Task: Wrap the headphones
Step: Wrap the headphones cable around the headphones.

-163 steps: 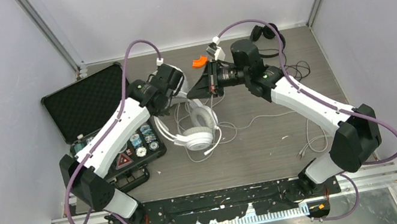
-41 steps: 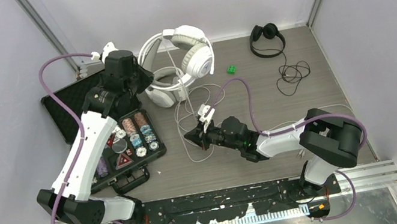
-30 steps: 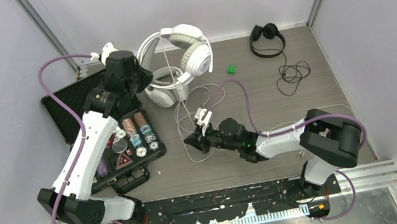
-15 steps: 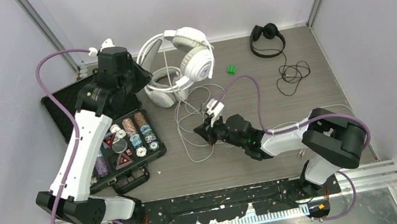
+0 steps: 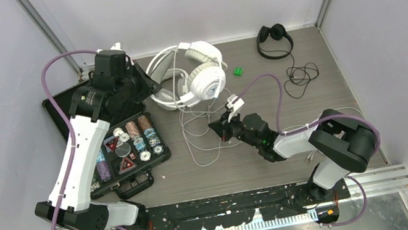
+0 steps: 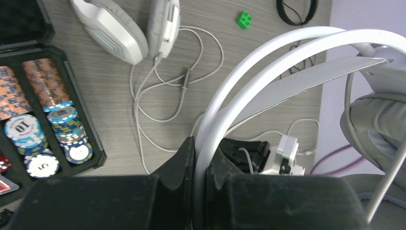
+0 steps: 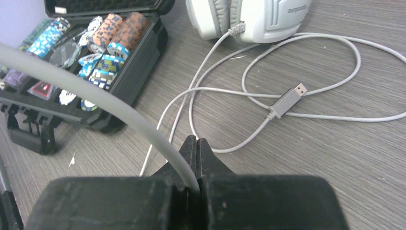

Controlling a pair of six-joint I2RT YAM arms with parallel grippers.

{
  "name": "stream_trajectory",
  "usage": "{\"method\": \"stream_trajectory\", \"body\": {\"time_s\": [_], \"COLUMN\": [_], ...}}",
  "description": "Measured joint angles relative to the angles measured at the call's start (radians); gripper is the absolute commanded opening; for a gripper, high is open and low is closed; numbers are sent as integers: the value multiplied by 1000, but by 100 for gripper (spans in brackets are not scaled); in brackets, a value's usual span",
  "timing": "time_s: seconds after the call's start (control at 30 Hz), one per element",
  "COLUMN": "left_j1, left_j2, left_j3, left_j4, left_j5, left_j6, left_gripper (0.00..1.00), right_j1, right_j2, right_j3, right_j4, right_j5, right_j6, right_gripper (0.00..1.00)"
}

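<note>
- A green block (image 5: 237,71) sat on the counter (image 5: 230,173) just right of the raised white headset (image 5: 205,80). A black headset (image 5: 271,34) lay at the far edge with its thin black cable (image 5: 301,74) tangled nearer, well apart from both arms.
- A white headset (image 6: 115,28) with padded cups lay flat below the raised one. Loose cable loops (image 7: 306,52) spread over the wood-grain top, one ending in a USB plug (image 7: 288,99).
- An open black case (image 5: 67,119), its lid lined with foam, held stacks of poker chips (image 5: 143,141) in its tray.
- The left pincer (image 6: 201,153) was pinching the white headset's smooth curved band, holding it off the counter beside the case.
- The right pincer (image 7: 196,143) was pressed together on a white cable (image 7: 95,93), low over the counter.
</note>
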Motion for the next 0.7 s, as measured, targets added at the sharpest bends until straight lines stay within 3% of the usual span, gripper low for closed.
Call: {"method": "stream_trajectory", "body": {"time_s": [0.37,0.7], "left_j1": [53,79], "left_j2": [-71,-114], "left_j3": [-83,-75], "left_j4": [76,85], "left_j5": [180,-5], "left_j6": [-134,-171], "left_gripper": [0,0], "right_j1": [-28,-28], "right_j2": [0,1], "right_j3": [-5,-21], "right_j4": [59,97], "right_j5": [-26,-21], "right_j6": [45,61], "right_gripper": [0,0]}}
